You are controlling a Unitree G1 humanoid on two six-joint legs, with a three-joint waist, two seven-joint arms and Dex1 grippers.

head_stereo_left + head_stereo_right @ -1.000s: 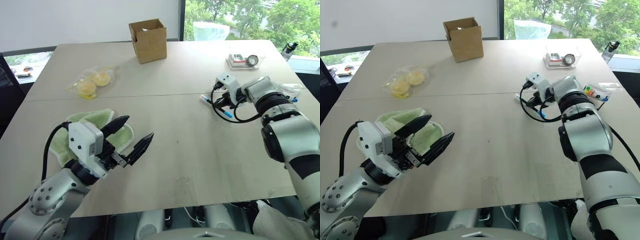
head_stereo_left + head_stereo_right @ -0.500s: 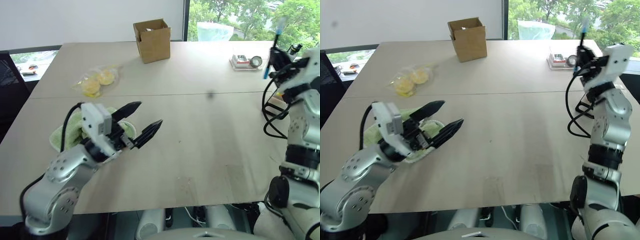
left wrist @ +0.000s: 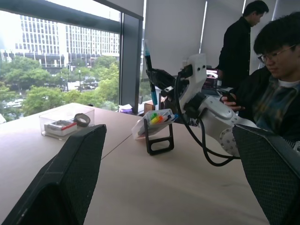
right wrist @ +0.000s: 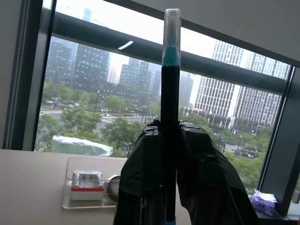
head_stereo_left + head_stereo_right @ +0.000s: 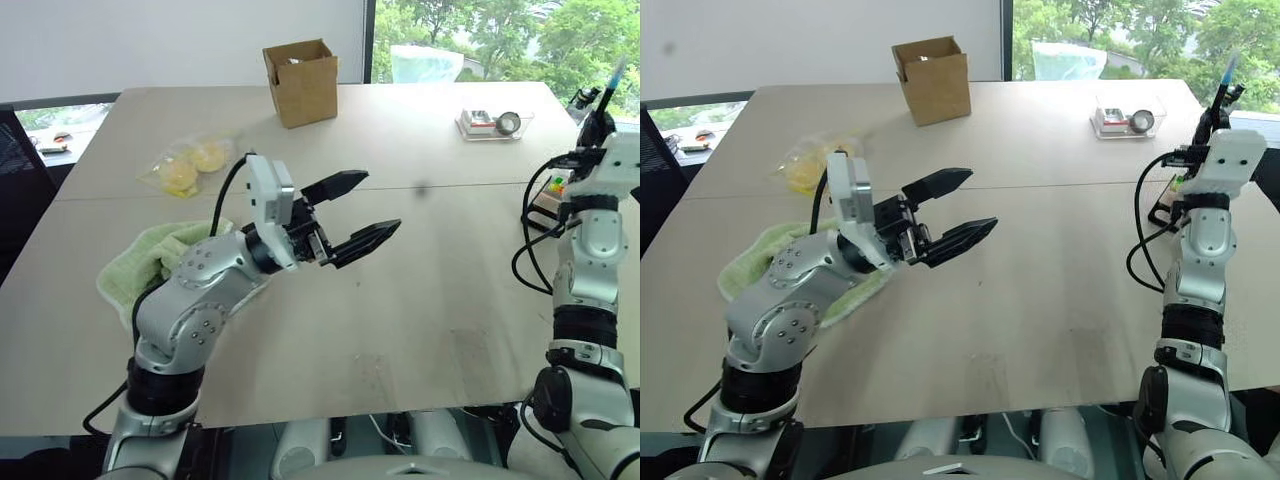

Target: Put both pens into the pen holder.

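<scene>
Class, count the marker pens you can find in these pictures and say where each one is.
1. The blue-ended pen stands upright, pinched in the shut right gripper, raised near the pen holder at the table's right edge. A second pen may be hidden.

The blue-ended pen, slim and black-barrelled with a clear cap over its light-blue tip, stands upright at the right edge of the head views, tip upward, pinched between black fingers. The pen holder, a slanted black stand with clear sides and colourful bits inside, sits on the table just below it.
</scene>
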